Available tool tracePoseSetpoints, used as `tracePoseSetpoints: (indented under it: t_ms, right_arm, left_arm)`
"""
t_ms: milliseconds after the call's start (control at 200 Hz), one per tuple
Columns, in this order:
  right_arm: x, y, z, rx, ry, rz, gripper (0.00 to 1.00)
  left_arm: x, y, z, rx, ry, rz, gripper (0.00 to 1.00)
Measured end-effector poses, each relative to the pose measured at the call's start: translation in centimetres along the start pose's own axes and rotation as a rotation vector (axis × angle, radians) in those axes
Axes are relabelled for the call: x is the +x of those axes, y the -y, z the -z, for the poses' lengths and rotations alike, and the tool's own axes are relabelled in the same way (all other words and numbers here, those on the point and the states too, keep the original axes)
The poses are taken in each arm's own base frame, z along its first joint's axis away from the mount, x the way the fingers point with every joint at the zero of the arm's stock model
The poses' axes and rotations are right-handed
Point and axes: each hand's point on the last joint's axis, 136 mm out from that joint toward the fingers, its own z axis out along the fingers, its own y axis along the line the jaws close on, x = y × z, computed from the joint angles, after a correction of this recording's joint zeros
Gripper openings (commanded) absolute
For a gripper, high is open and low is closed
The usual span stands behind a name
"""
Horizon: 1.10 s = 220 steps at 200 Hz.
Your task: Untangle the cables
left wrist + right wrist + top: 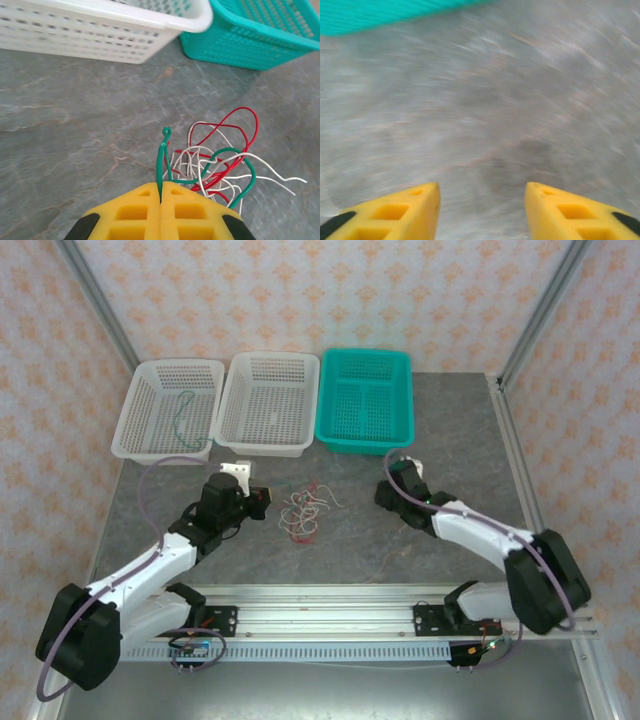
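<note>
The left pincer is clenched on the green cable beside the tangled red and white cables, while the right pincer hangs released over the bench.

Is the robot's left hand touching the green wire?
Touching. In the left wrist view, the left hand has its yellow fingers shut tight on the green wire, with no gap.

White basket, second white basket, teal basket abreast; grey table
</note>
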Motion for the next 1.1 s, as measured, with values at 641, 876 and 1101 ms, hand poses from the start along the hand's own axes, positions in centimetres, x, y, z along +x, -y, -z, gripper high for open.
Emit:
tracePoseSetpoints:
  t_ms: [641, 876, 1101]
  right_arm:
    - [2.2, -19.4, -1.0, -0.541, 0.052, 0.609, 0.66]
    - [2.9, -17.7, -4.2, -0.458, 0.091, 0.535, 0.47]
    - [1.1, -12.7, -5.9, -0.290, 0.089, 0.221, 0.22]
  left_arm:
    - [-3.6, 8.0, 2.9, 0.308, 0.198, -0.225, 0.00]
    - [-2.8, 8.0, 3.1, 0.329, 0.190, -0.201, 0.00]
    - [-4.8, 5.0, 5.7, 0.186, 0.307, -0.122, 0.00]
